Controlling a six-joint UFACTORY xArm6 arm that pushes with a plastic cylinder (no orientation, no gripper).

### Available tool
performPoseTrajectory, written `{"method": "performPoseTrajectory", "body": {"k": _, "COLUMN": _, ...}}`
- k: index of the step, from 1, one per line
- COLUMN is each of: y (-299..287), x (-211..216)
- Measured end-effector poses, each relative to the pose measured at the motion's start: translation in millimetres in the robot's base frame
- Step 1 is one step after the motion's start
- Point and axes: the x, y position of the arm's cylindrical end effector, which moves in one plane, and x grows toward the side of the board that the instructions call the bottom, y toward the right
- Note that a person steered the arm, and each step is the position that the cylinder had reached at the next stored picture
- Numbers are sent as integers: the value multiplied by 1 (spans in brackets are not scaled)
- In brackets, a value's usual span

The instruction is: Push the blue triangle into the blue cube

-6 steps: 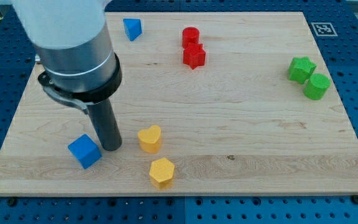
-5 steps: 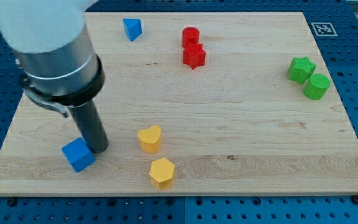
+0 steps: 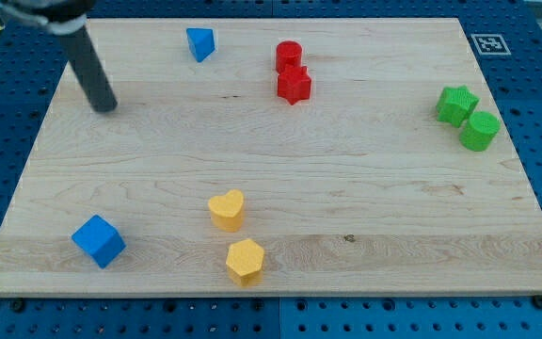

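The blue triangle (image 3: 200, 43) lies near the board's top edge, left of centre. The blue cube (image 3: 98, 240) sits at the lower left of the wooden board (image 3: 365, 188). My tip (image 3: 107, 105) is at the upper left of the board, left of and a little below the blue triangle, apart from it, and far above the blue cube. The rod leans up towards the view's top left corner.
A red cylinder (image 3: 289, 55) and a red star-like block (image 3: 294, 85) sit together at top centre. A green star (image 3: 456, 104) and a green cylinder (image 3: 480, 130) sit at the right. A yellow heart (image 3: 227, 209) and a yellow hexagon (image 3: 245, 261) sit at the bottom centre.
The blue cube has been pushed left and down to the lower left. My tip has left the cube and moved up to the board's upper left.
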Motion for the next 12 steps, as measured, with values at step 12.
{"method": "performPoseTrajectory", "body": {"k": 12, "y": 65, "x": 20}}
